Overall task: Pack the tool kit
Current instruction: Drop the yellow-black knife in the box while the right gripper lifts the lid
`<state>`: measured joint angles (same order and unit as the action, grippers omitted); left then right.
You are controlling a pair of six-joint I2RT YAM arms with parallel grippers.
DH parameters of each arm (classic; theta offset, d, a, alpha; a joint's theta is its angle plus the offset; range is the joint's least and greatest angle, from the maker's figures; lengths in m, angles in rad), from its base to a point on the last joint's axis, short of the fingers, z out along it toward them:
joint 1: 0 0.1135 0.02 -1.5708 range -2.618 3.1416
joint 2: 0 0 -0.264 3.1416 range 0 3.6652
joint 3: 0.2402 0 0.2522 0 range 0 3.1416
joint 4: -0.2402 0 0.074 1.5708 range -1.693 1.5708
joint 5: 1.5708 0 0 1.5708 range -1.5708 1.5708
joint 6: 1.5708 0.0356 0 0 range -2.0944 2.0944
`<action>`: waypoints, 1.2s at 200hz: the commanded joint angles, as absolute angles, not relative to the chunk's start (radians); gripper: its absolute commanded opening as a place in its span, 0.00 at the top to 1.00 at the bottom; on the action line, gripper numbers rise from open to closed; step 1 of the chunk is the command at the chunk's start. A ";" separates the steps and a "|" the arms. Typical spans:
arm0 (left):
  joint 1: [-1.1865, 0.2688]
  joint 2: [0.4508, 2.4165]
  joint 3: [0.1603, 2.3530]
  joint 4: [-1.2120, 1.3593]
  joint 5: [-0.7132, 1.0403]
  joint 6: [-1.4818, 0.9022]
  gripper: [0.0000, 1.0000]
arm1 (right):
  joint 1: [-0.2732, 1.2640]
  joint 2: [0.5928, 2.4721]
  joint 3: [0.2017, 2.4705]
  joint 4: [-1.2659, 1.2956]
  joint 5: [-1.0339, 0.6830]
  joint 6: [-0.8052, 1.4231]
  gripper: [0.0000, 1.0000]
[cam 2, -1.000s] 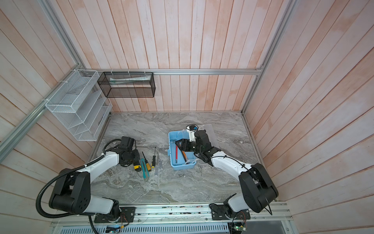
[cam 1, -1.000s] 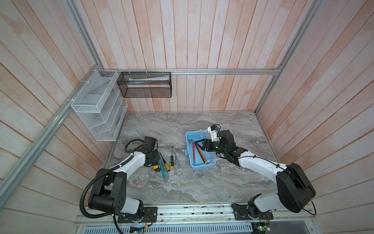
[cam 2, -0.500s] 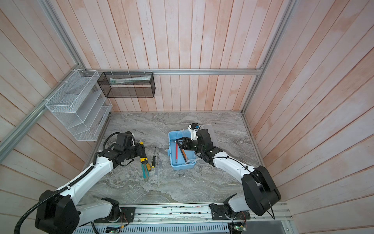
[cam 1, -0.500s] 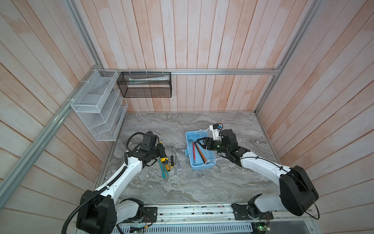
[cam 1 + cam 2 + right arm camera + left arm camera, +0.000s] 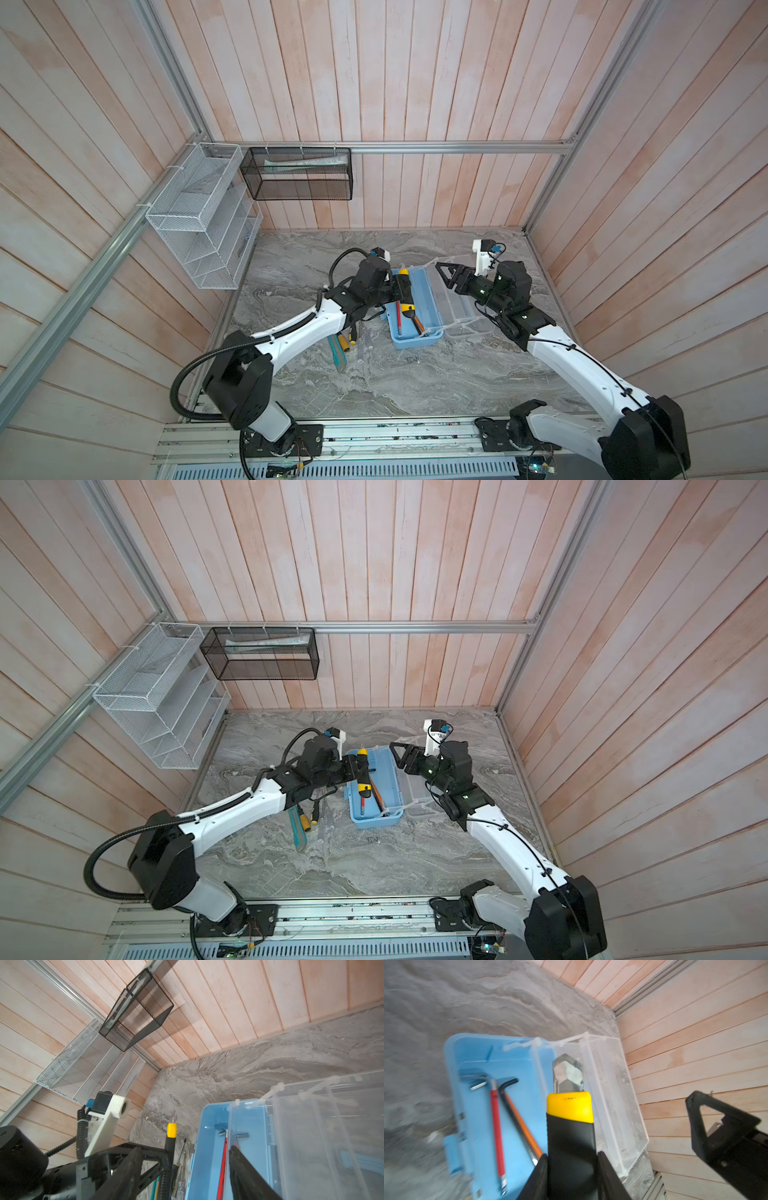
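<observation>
From a top view the left gripper point(image 5: 402, 289) clamps a yellow-and-black tool point(image 5: 403, 273) over the open blue box point(image 5: 415, 343), its wrist view shows fingers point(image 5: 537, 1178) tight on the handle, and the right wrist view shows the right gripper point(image 5: 182, 1159) wide and empty by the clear lid point(image 5: 311, 1126), so lowering and releasing looks next.

One blue tool box point(image 5: 415, 343) with one clear lid point(image 5: 461, 311). In it lie two L-shaped hex keys: one red-sleeved key point(image 5: 497, 1126) and one orange-sleeved key point(image 5: 521, 1122). One yellow-and-black utility knife point(image 5: 570, 1138). Three loose tools show on the one bench point(image 5: 374, 386): one teal-handled tool point(image 5: 296, 827), one yellow-handled screwdriver point(image 5: 306, 823) and one slim screwdriver point(image 5: 316, 812). Part of that group is hidden, so there may be more. Two wall baskets: one white wire rack point(image 5: 199, 220) and one black mesh basket point(image 5: 297, 178). Two robot arms: left arm point(image 5: 299, 332) and right arm point(image 5: 582, 365).
</observation>
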<state>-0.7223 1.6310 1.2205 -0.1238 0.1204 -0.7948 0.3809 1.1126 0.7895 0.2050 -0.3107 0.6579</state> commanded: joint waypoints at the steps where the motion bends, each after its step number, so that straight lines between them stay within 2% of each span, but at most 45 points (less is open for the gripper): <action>1: -0.743 1.735 1.333 -0.039 0.152 -0.813 0.77 | 0.361 1.074 0.769 0.156 -0.290 0.643 0.35; 43: -0.753 1.899 1.463 -0.045 0.156 -0.853 0.77 | 0.347 1.030 0.752 0.127 -0.287 0.640 0.35; 115: -0.760 2.035 1.505 -0.013 0.188 -0.908 0.76 | 0.327 1.022 0.712 0.156 -0.318 0.649 0.35; 126: -0.761 2.053 1.520 -0.018 0.201 -0.916 0.73 | 0.326 1.020 0.707 0.155 -0.319 0.647 0.35; 159: -0.764 2.071 1.521 0.020 0.237 -0.944 0.56 | 0.325 1.010 0.690 0.156 -0.321 0.649 0.34; 187: -0.764 2.077 1.532 0.032 0.267 -0.955 0.48 | 0.325 1.011 0.687 0.154 -0.327 0.649 0.34; 240: -0.740 1.957 1.483 -0.038 0.196 -0.840 0.47 | 0.324 1.014 0.711 0.131 -0.346 0.634 0.34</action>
<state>-0.7551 2.0514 1.5063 -0.0086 0.2447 -0.9264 0.3302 1.0252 0.6998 0.1524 -0.3218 0.6521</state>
